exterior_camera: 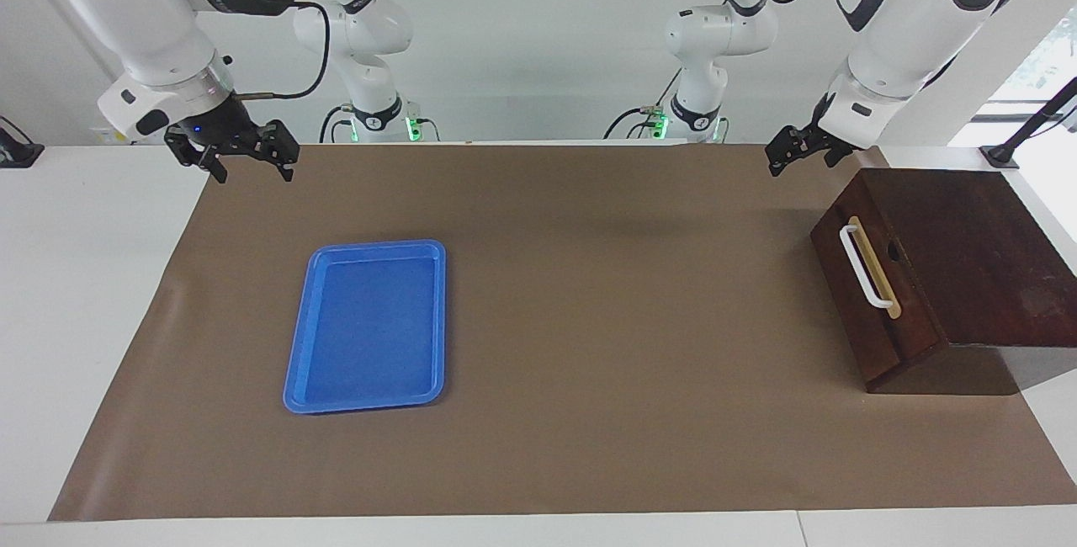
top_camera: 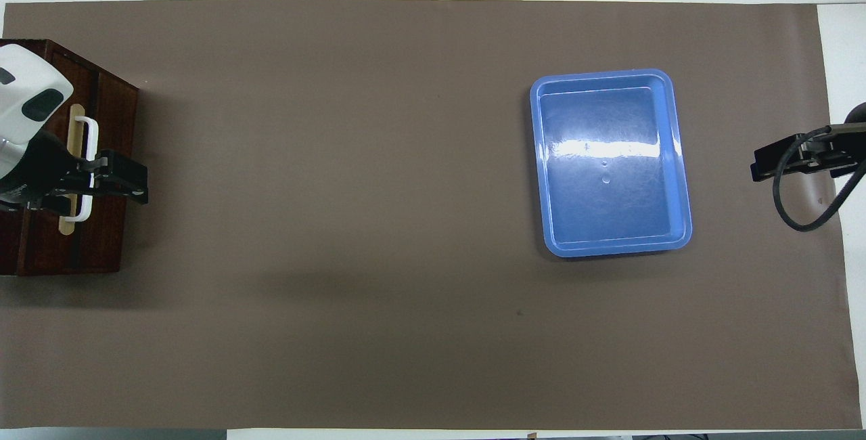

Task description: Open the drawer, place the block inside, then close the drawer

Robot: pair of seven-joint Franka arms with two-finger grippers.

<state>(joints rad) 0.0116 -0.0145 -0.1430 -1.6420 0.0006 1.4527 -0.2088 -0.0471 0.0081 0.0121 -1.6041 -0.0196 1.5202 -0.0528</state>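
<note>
Left gripper (exterior_camera: 799, 153), fingers apparently apart, is held above the closed drawer (exterior_camera: 875, 290) at its own end of the table, whose white handle (exterior_camera: 865, 268) runs away from the robots.

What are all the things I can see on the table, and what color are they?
Wooden box: one, dark brown, at the left arm's end of the table.
Drawer: one, dark brown front, shut, in the box, facing the tray.
Handle: one, white bar on a pale strip, on the drawer front.
Tray: one, blue, nothing in it, on the mat toward the right arm's end.
Mat: one, brown, covering most of the white table.
Block: none in view.
Left gripper: one, black, in the air by the box's corner, touching nothing.
Right gripper: one, black, open, waiting over the mat's edge.
</note>
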